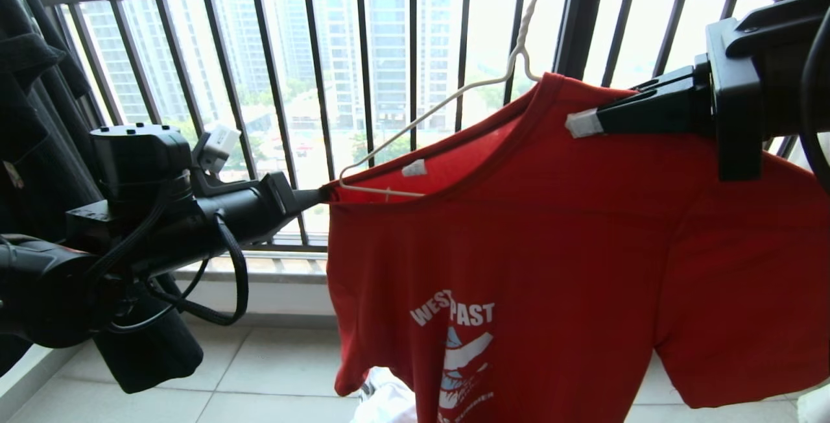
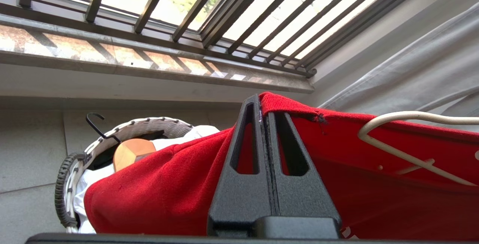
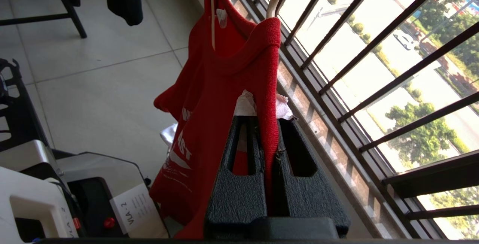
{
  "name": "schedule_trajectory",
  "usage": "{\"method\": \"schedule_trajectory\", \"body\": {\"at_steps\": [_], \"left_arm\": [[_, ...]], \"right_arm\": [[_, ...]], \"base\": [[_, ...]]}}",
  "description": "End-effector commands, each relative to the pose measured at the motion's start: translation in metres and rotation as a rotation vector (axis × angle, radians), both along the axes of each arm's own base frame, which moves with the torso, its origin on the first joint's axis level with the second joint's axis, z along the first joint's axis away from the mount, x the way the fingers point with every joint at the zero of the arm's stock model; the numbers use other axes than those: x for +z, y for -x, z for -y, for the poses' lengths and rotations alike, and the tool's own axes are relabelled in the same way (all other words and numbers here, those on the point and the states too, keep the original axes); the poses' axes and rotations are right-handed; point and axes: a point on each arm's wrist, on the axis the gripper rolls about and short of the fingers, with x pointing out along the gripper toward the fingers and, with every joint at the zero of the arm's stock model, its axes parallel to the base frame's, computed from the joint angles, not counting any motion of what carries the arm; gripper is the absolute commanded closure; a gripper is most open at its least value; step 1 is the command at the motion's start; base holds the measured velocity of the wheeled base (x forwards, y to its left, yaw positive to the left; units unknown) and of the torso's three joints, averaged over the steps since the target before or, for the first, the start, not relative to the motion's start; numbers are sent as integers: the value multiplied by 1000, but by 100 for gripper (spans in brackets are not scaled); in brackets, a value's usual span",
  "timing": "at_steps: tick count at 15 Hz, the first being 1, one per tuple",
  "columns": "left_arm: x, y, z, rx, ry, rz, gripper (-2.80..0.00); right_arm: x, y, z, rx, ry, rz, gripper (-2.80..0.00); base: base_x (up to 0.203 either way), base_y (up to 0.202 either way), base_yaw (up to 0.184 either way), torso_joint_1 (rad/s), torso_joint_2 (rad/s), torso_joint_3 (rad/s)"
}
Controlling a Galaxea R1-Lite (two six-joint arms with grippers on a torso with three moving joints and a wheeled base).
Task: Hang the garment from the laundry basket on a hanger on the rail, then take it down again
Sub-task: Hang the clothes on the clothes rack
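Note:
The garment (image 1: pixel 519 248), a red T-shirt with white lettering, hangs stretched between my two grippers in front of the window. My left gripper (image 1: pixel 322 194) is shut on the collar's left end (image 2: pixel 284 105). My right gripper (image 1: pixel 580 123) is shut on the right shoulder (image 3: pixel 267 87). The thin white hanger (image 1: pixel 454 95) has one arm inside the neck opening (image 2: pixel 393 150); its other arm is hidden under the cloth. Its hook runs up out of the head view. The rail is out of view. The laundry basket (image 2: pixel 123 131) stands on the floor below the shirt.
The dark barred window railing (image 1: pixel 363 85) and its stone sill (image 2: pixel 112 53) run close behind the shirt. Black clothing (image 1: pixel 32 85) hangs at the far left. White cloth and a wooden piece (image 2: pixel 133 152) lie in the basket. White equipment boxes (image 3: pixel 33 199) stand on the tiled floor.

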Motion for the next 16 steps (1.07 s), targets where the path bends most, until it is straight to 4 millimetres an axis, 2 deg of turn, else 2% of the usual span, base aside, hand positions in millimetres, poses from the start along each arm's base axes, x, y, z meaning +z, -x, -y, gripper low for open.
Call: {"method": "schedule_trajectory", "body": {"at_steps": [1,7,11,12,16], "left_arm": [[4,1,-1,1,8,11,0],[31,21,-6,-2,7,49,0],[59,37,-1,-36,10,81,0],[67,36,1,-46,12,89,0],[131,36,8,-65,-1,176,0]], "right_arm": [[-11,-6,-3,1,17,-21,0],[-43,-35,-22,29,93,-110,0],[-51,-57,-35,35,63,-80,0],[-51,-60,-37,30,44,-73,0],[-54,-72,-44,53,-90,-77,0]], "base": [[0,0,0,0,0,0],[0,0,0,0,0,0],[0,0,0,0,0,0],[0,0,0,0,0,0],[0,0,0,0,0,0]]}}
